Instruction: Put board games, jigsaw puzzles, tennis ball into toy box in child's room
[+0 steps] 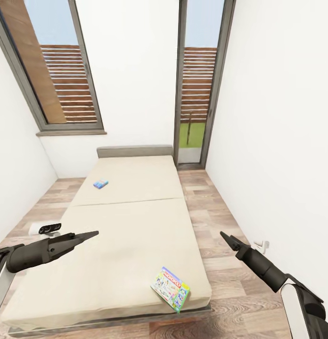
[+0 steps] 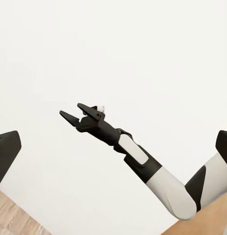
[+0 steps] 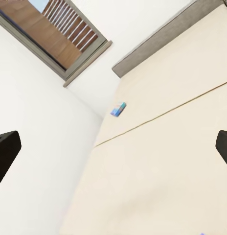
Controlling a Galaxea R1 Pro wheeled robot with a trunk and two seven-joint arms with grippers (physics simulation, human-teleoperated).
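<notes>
Head view looks down the length of the bed [image 1: 126, 221], a wide beige mattress in two sections with a seam across its middle and a grey headboard [image 1: 135, 151] against the far white wall. The wood-plank floor [image 1: 230, 226] runs along both sides of it. Two tall dark-framed windows [image 1: 60, 70] flank the wall behind the headboard, with slatted wooden fencing beyond the glass.

The small blue board game [image 1: 101, 183] lies flat on the far section, toward the robot's left edge. The Monopoly box [image 1: 171, 288] lies flat at the near right corner of the mattress, its corner close to the edge.

The left gripper [image 1: 91, 234] hovers above the near left part of the bed, empty; in this view its fingers look close together, but whether they touch I cannot tell. The right gripper [image 1: 226, 238] hangs over the floor beside the bed's right side, also empty. From the left wrist view the right gripper [image 2: 74, 111] shows against the white wall with its two fingers spread apart. The right wrist view shows the mattress seam and the blue box [image 3: 118, 109] near the wall.
</notes>
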